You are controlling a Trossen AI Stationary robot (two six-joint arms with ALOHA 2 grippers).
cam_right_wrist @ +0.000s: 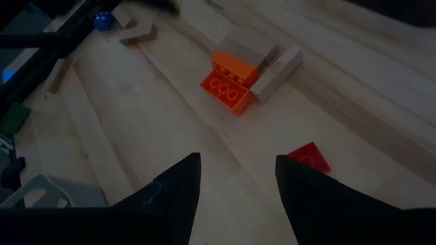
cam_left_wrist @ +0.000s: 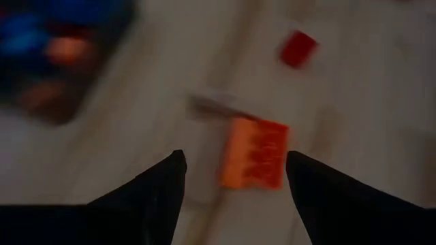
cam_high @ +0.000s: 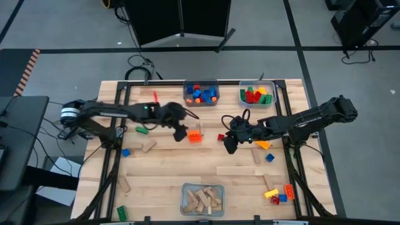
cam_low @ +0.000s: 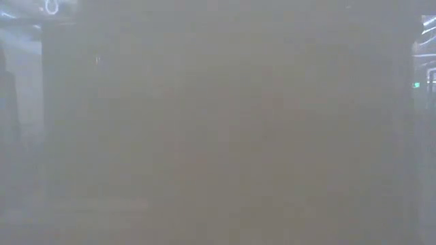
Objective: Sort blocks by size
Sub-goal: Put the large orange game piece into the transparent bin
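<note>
The pale wooden table is dotted with toy blocks. Near its middle, the left gripper hovers with fingers apart, an orange studded plastic brick at its 3 o'clock. The right gripper, also apart, holds nothing; a small red brick lies at its 11 o'clock.

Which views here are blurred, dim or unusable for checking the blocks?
High view: evenly lit and clear. Low view: a uniform grey-brown haze, nothing on the table readable. Left wrist view: dim and blurred, though the orange brick shows between the left gripper fingers. Right wrist view: dim but sharp enough to show the red brick near the right gripper.
</note>
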